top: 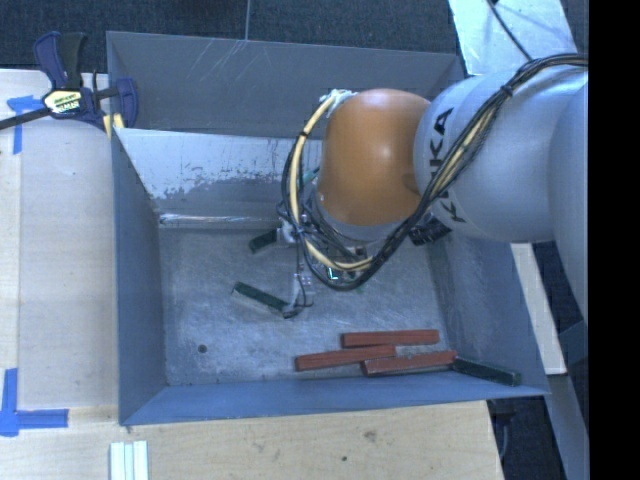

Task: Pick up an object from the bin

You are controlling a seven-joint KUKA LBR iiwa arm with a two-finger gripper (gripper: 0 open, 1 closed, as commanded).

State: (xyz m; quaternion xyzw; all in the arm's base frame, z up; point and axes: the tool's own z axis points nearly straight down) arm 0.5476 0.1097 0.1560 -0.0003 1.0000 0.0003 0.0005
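The gripper (pixel 298 300) hangs mid-bin (pixel 137 268); how wide it stands, I cannot tell. A dark flat strip (pixel 258 295) lies at its nine o'clock, long axis roughly ten-to-four, near end beside the tip.

The gripper (pixel 301 293) is low at the right end of a dark strip (pixel 258 295). Three red-brown sticks (pixel 390 352) lie near, rightward.

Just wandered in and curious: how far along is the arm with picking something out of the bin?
Nothing looks lifted yet. The gripper is low in the bin, right beside a thin dark strip lying on the floor. Grasping and lifting look left. The reddish-brown sticks near the lower wall lie untouched.
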